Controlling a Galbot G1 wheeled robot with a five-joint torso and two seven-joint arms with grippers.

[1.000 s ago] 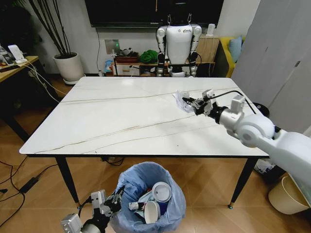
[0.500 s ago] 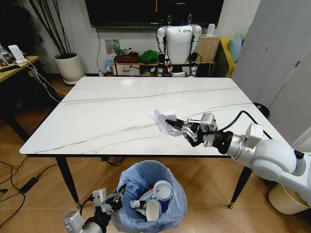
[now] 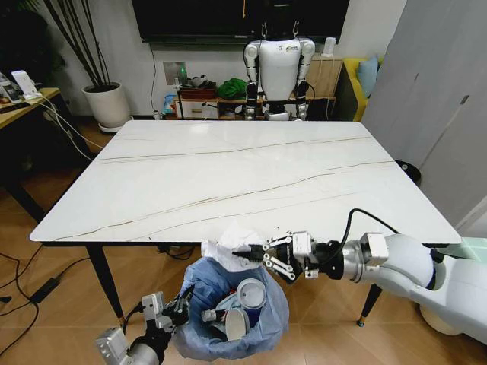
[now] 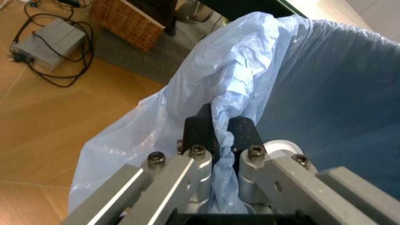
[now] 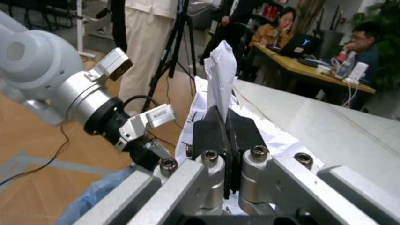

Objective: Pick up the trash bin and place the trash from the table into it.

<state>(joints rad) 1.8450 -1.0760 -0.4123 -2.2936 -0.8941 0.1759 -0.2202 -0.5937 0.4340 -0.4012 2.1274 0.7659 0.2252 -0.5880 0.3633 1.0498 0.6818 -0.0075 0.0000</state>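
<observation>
The trash bin (image 3: 199, 283), lined with a crinkled light-blue bag, hangs below the near edge of the table (image 3: 190, 175). My left gripper (image 3: 181, 304) is shut on the bag's rim, and the left wrist view shows its fingers (image 4: 201, 129) pinching a fold of the blue plastic (image 4: 250, 61). A blue-white paper cup (image 3: 249, 293) and other litter lie inside the bin. My right gripper (image 3: 245, 249) is shut on a crumpled white tissue (image 3: 227, 243), held just off the table's front edge over the bin's opening. The right wrist view shows that tissue (image 5: 220, 65) standing up between the closed fingers (image 5: 209, 131).
A white humanoid robot (image 3: 278, 68) stands beyond the far side of the table. A white plant pot (image 3: 107, 103) and a light-wood desk (image 3: 19, 106) are at the far left. Cables lie on the floor at left (image 3: 30, 293). A pale bucket (image 3: 445, 315) sits at the right.
My right gripper has carried the tissue from the table's right side toward me, past the front edge and down over the bin. The left gripper has kept its hold on the bag.
</observation>
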